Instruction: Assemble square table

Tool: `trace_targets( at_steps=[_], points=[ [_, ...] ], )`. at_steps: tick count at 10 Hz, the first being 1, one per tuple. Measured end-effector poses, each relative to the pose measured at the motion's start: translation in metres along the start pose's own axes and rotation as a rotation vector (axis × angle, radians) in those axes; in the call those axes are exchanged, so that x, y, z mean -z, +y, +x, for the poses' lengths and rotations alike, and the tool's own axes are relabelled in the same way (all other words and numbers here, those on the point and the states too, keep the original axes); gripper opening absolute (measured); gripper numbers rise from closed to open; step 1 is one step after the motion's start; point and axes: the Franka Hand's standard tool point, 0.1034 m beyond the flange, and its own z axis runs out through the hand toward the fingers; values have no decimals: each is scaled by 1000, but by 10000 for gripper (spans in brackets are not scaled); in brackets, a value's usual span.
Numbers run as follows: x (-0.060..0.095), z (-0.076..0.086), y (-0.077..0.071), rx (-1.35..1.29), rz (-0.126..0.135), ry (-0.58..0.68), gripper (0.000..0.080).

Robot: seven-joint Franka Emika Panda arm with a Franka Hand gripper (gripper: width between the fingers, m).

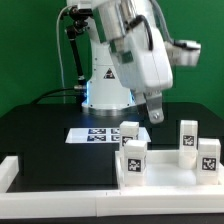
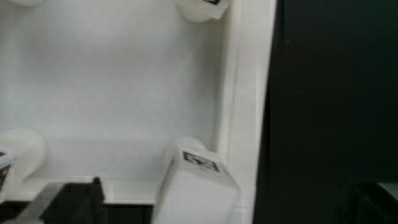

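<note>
The square table's white slab point(image 1: 168, 176) lies at the exterior view's right with several short tagged legs standing up on it: two in front point(image 1: 135, 157) point(image 1: 208, 156) and two behind point(image 1: 129, 131) point(image 1: 188, 133). My gripper point(image 1: 155, 114) hangs over the slab's left part, near the front left leg. In the wrist view the gripper point(image 2: 222, 205) is open, its dark fingers point(image 2: 68, 200) set wide on either side of one leg point(image 2: 199, 180) that stands by the slab's raised rim point(image 2: 249, 100). I see no contact between fingers and leg. Three more legs point(image 2: 203, 7) point(image 2: 16, 152) show at the frame's edges.
The marker board point(image 1: 92, 135) lies flat on the black table in front of the robot base point(image 1: 105, 90). White border bars run along the table's near edge point(image 1: 60, 203) and at the exterior view's left point(image 1: 10, 172).
</note>
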Motion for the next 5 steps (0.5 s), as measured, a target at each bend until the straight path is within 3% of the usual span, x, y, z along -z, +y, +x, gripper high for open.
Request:
trace_targets(
  at_steps=[5],
  points=[
    [3,0,-2,1,3,0,649]
  ],
)
